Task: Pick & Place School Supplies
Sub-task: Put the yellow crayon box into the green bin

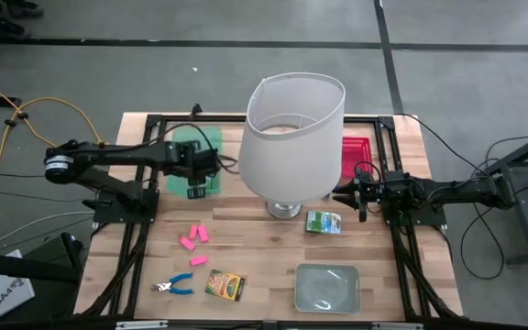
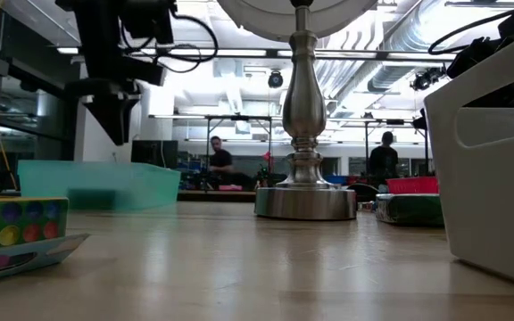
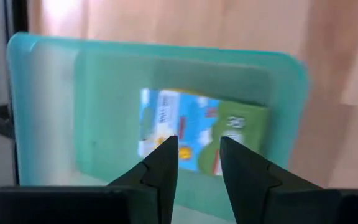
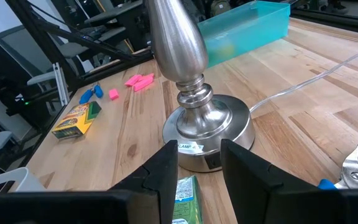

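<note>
One blue-and-green printed box (image 3: 201,134) noted flat on the floor of the green tray (image 1: 211,139), far left of worktop (image 1: 264,266). Left pincer (image 3: 197,163) poised directly above that box, fingers parted, nothing between them; box clear of both tips. Judged: box delivered, pincer empty.

Right pincer (image 4: 199,163) parked near the lamp base (image 4: 207,127), fingers apart, holding nothing. Second green printed box (image 1: 324,222) lying on the worktop just beside the lamp base, directly under the right pincer in the wrist view. Not yet lifted.

Left on the bare worktop: three pink eraser blocks (image 1: 193,239) in a loose group, blue-handled pliers (image 1: 174,286) near the front edge, yellow-green crayon pack (image 1: 225,285) just beside them. Another blue-handled tool (image 4: 353,171) glimpsed at the edge of the right wrist view; type hard to tell.

Red tray (image 1: 356,151) partly hidden behind the white lampshade (image 1: 293,133); contents not visible. Clear grey tray (image 1: 327,286) at front right, apparently nothing in it.

Judged progress: early. One item placed, most still loose. Which tray takes which item, not tellable.
</note>
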Controlling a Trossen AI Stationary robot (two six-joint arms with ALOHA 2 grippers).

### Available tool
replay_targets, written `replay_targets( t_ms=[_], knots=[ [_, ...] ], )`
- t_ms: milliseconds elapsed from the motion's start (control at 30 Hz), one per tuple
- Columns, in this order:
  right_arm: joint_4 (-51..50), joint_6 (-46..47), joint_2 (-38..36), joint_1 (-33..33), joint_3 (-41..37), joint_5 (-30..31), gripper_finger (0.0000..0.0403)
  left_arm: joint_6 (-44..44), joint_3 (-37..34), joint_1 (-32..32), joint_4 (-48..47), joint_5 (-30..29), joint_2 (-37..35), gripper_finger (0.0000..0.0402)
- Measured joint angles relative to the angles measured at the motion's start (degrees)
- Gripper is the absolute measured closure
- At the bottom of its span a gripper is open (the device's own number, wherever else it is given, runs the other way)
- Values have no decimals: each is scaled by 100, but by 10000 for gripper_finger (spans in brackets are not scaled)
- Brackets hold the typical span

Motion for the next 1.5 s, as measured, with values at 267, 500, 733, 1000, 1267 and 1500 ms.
replay_targets(
  t_ms=[267, 500, 733, 1000, 1267, 1500],
  knots=[
    [1, 0, -1, -1, 0, 0, 289, -908, 2, -1137, -94, 3, -11, 302],
    [0, 0, -2, -1, 0, 2, 289, -2233, 2, -2392, -51, -233, -8, 302],
    [2, 0, -2, 0, 0, 2, 289, -2990, 4, -3380, 322, -454, 296, 302],
    [2, 0, -2, -1, -1, 2, 289, -2680, 6, -3901, 1539, -457, 580, 302],
    [2, 0, -2, 0, -2, 2, 289, -1949, 6, -4113, 2783, -457, 853, 302],
    [2, 0, -2, 0, 0, 2, 289, -1113, 6, -4180, 3599, -398, 1003, 302]
  ],
)
